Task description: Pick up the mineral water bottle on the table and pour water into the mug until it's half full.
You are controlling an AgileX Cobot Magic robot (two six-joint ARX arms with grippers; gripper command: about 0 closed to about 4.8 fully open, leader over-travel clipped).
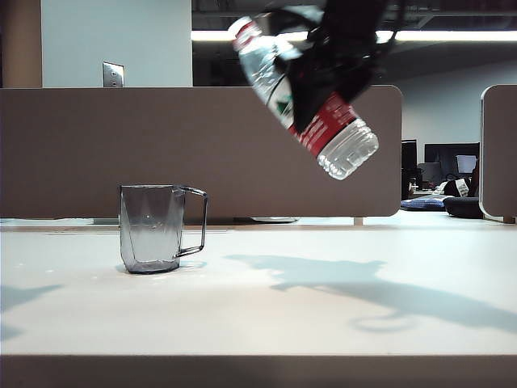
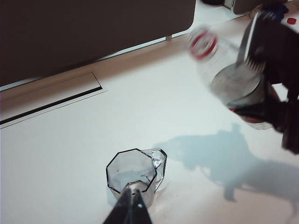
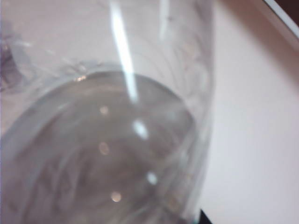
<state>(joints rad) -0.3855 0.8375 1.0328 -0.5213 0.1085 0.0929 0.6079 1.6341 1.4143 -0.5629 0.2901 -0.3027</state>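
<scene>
The mineral water bottle (image 1: 311, 97) hangs high over the table (image 1: 266, 323), to the right of the mug. It is tilted, with its red neck ring up and to the left and its base down and to the right. My right gripper (image 1: 323, 77) is shut on the bottle's labelled middle. In the right wrist view the bottle (image 3: 117, 140) fills the frame, with water inside it. The smoky-grey mug (image 1: 153, 230) stands upright on the table, its handle to the right. My left gripper (image 2: 133, 200) is shut and holds nothing, hovering on the near side of the mug (image 2: 133, 170).
A brown partition (image 1: 81, 145) runs along the table's far edge, and a cable slot (image 2: 51, 102) lies in front of it. A second partition (image 1: 501, 149) stands at the far right. The bottle and arm cast a shadow (image 1: 363, 283) on the table to the right of the mug.
</scene>
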